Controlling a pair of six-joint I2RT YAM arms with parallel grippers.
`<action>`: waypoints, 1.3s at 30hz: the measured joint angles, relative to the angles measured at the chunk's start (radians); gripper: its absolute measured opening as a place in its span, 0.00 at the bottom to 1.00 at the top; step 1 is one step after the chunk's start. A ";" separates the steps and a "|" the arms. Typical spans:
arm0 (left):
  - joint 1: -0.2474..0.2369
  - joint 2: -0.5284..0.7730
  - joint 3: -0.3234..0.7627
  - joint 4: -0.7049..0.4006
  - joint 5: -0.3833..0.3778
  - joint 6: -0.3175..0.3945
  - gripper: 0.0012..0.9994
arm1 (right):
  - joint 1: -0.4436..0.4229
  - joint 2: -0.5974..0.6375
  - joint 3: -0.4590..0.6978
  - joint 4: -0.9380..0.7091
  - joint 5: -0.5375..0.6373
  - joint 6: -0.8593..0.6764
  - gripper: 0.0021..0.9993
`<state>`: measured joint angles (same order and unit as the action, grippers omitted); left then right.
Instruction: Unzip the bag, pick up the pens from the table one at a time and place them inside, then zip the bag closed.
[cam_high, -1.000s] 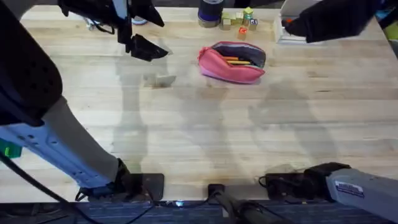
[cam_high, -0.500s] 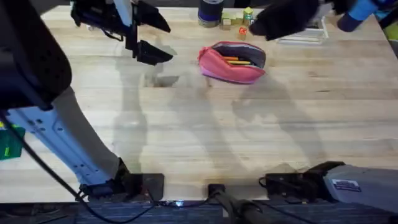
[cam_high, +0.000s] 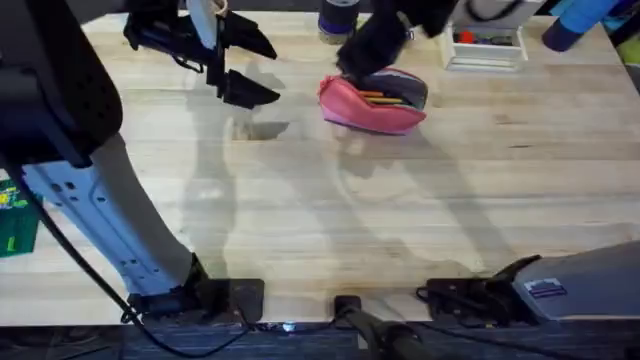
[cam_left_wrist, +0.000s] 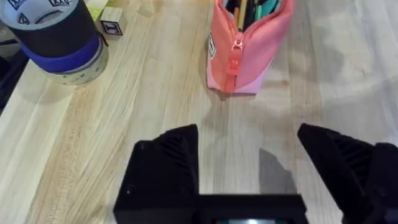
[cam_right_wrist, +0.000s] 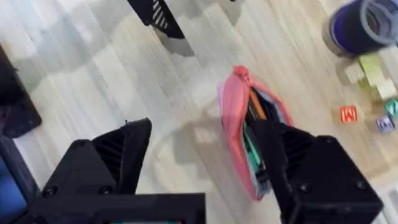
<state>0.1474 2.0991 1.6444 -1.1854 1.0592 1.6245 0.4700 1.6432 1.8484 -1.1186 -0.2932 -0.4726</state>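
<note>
Stacked tape rolls (cam_left_wrist: 53, 34), lettered blocks (cam_right_wrist: 373, 93), white tray (cam_high: 485, 45).

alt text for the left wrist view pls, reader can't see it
The pink bag lies on the wooden table with its zipper open and pens showing inside, straight ahead of the left gripper, whose black fingers are spread open and holding nothing. Stacked rolls of tape and a small lettered block sit off to one side.

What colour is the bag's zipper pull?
Pink, matching the bag; the zipper pull shows best in the left wrist view.
</note>
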 joint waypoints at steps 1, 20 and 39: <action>0.000 0.000 0.000 0.000 0.000 0.000 0.99 | 0.006 0.017 0.000 0.013 0.000 -0.008 0.99; 0.000 0.000 0.000 0.000 0.003 0.000 0.99 | 0.019 0.108 0.000 0.098 0.000 -0.045 1.00; 0.000 0.000 0.000 0.000 0.003 0.000 0.99 | 0.018 0.180 0.000 0.202 0.000 -0.264 1.00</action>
<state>0.1474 2.0991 1.6444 -1.1854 1.0622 1.6246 0.4885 1.8236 1.8488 -0.9171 -0.2928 -0.7368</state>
